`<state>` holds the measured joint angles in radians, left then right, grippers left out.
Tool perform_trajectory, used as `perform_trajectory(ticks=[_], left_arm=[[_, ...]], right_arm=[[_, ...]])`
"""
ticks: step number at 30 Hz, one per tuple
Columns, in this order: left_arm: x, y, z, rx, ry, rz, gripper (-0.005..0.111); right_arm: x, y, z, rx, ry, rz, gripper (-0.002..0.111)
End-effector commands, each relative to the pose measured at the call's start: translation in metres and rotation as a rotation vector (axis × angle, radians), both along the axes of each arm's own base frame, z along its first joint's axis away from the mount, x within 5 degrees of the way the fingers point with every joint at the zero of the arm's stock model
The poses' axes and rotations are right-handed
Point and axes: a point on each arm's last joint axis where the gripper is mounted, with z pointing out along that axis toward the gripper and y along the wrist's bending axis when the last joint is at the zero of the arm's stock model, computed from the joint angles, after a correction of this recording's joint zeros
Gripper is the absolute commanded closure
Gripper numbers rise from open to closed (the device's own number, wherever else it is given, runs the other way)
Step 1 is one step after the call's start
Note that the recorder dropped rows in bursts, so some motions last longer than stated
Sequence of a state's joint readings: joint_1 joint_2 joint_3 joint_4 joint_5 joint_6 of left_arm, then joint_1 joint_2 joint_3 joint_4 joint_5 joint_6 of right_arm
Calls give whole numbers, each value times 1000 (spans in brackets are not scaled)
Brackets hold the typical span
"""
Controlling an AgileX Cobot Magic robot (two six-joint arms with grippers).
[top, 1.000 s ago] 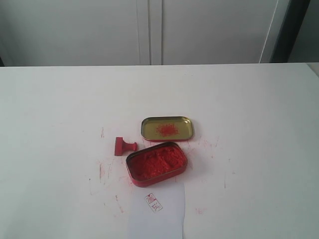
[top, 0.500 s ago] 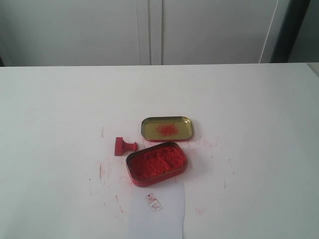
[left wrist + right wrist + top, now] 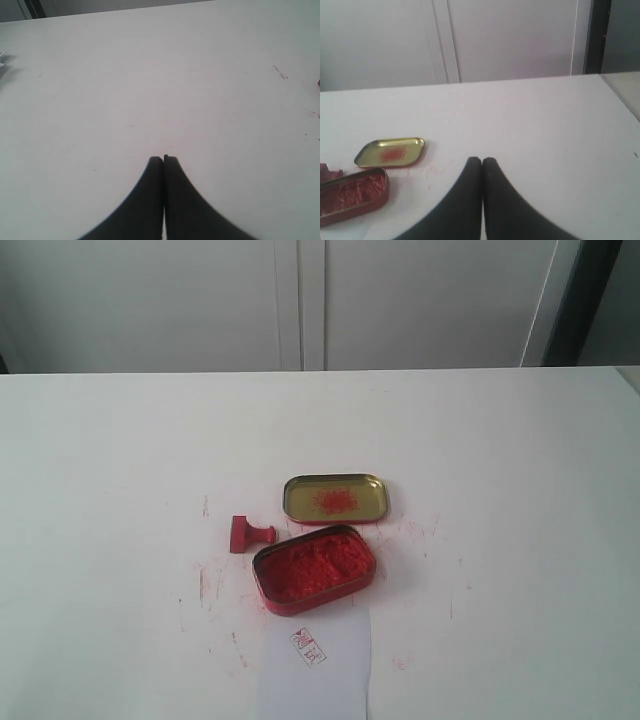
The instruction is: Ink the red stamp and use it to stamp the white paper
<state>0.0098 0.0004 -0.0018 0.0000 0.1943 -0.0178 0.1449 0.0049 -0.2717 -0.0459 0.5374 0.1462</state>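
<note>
Left hand [image 3: 163, 158] and right hand [image 3: 481, 160] closed, empty, red stamp [image 3: 250, 534] well apart

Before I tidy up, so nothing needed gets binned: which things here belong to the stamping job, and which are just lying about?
Job: red stamp, tin of red ink, its gold-lined lid, white paper.
Lying about: red smears on the table.
</note>
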Motion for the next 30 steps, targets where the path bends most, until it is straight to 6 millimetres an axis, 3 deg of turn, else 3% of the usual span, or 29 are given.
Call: perform_trajectory(ticks=[1, 5, 13, 30], left_arm=[[0, 0, -1, -9, 1, -2, 107], [0, 0, -1, -9, 1, -2, 107], [0, 0, -1, -9, 1, -2, 107], [0, 0, -1, -9, 1, -2, 107]], right_arm=[[7, 1, -26, -25, 54, -2, 108], [13, 2, -36, -19, -2, 3, 108], [17, 3, -75, -34, 107, 5, 108], [18, 3, -72, -27, 71, 6, 108]])
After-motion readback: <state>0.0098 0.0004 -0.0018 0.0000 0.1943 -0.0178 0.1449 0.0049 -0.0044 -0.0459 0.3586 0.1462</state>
